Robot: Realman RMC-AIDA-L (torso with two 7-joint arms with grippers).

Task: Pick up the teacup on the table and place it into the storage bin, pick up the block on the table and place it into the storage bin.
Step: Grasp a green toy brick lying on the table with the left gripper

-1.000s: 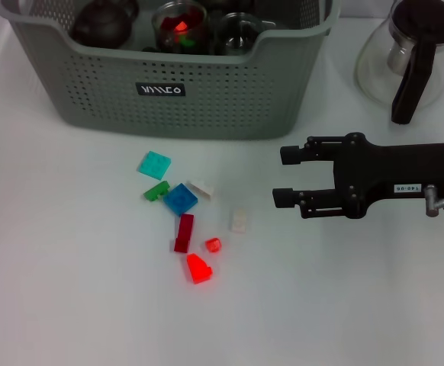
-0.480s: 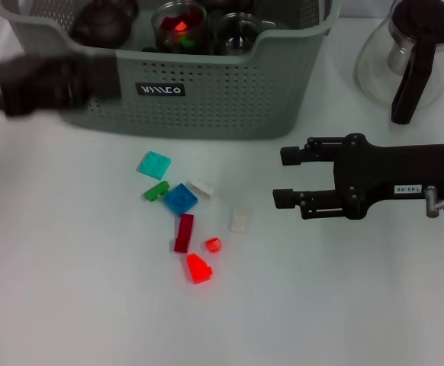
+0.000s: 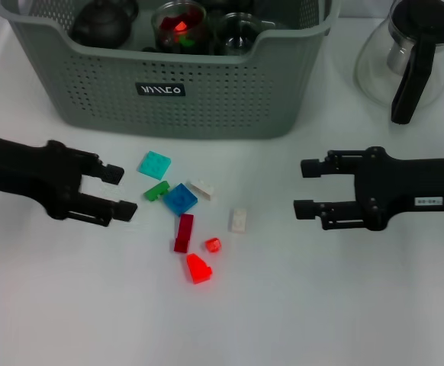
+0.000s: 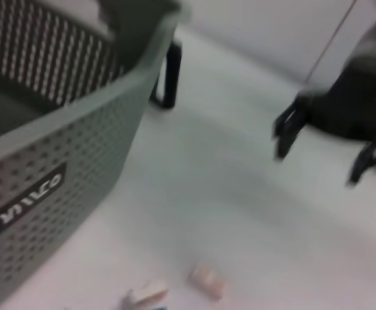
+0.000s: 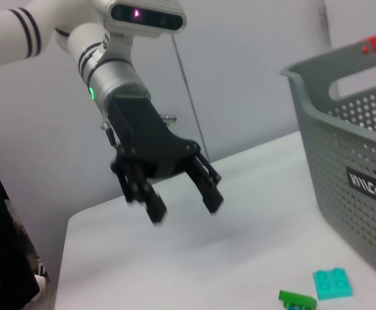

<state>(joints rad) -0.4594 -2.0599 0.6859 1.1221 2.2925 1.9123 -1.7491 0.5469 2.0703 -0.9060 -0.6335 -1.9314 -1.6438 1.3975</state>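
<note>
Several small blocks lie on the white table in front of the storage bin (image 3: 230, 107): teal (image 3: 155, 164), green (image 3: 157, 191), blue (image 3: 181, 199), two white, dark red (image 3: 183, 232) and bright red (image 3: 199, 268). No teacup stands on the table; glass cups (image 3: 178, 23) and a dark pot sit inside the bin. My left gripper (image 3: 123, 191) hangs open just left of the green and teal blocks, holding nothing. Right of the blocks, my right gripper (image 3: 303, 187) is open and empty. The right wrist view shows the left gripper (image 5: 185, 208), the teal block (image 5: 332, 283) and the bin (image 5: 349, 161).
A glass teapot (image 3: 409, 57) with a black handle stands at the back right, beside the bin. In the left wrist view the bin wall (image 4: 59, 129) is close, with the right gripper (image 4: 317, 165) farther off and two white blocks (image 4: 207, 281) below.
My left arm has come into view and dropped from in front of the bin to the table left of the blocks. The right gripper has drawn back to the right.
</note>
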